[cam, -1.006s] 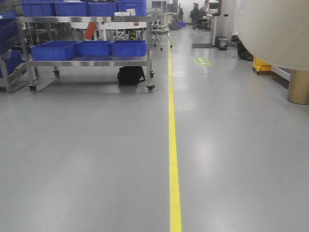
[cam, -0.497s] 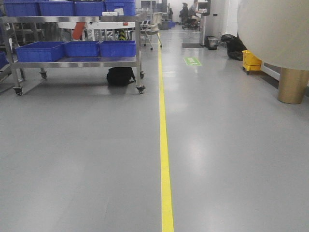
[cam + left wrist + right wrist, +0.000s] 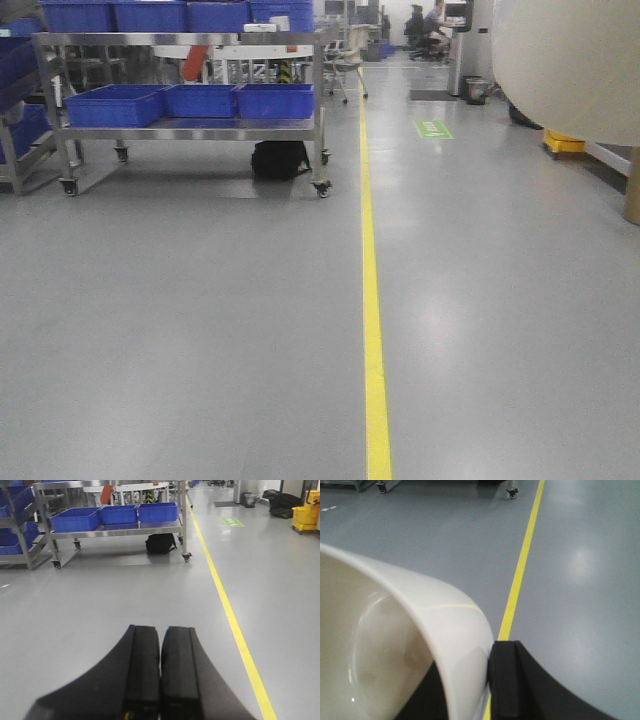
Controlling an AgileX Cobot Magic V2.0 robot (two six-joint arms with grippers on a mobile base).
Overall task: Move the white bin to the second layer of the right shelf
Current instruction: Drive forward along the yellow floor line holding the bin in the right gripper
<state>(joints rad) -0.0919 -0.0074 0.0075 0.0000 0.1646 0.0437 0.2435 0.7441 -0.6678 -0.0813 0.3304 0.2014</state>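
Observation:
The white bin [image 3: 395, 645] is a glossy cream tub held off the floor; its rim and wall fill the lower left of the right wrist view. Its outer wall also fills the top right of the front view [image 3: 570, 60]. My right gripper [image 3: 480, 680] is shut on the bin's wall, one finger inside and one finger [image 3: 507, 680] outside. My left gripper [image 3: 160, 650] is shut and empty, its two black fingers pressed together above the grey floor. The right shelf with roller rails is out of view.
A steel wheeled cart [image 3: 190, 125] with blue crates [image 3: 240, 100] stands at the far left, a black bag [image 3: 278, 160] under it. A yellow floor line [image 3: 372, 300] runs ahead. A yellow mop bucket [image 3: 306, 517] and a seated person [image 3: 432, 25] are far off.
The front view swung right and then back left: the cart and yellow line shifted left, then right again. The brass-coloured post at the right has nearly left the frame. The bin stays held.

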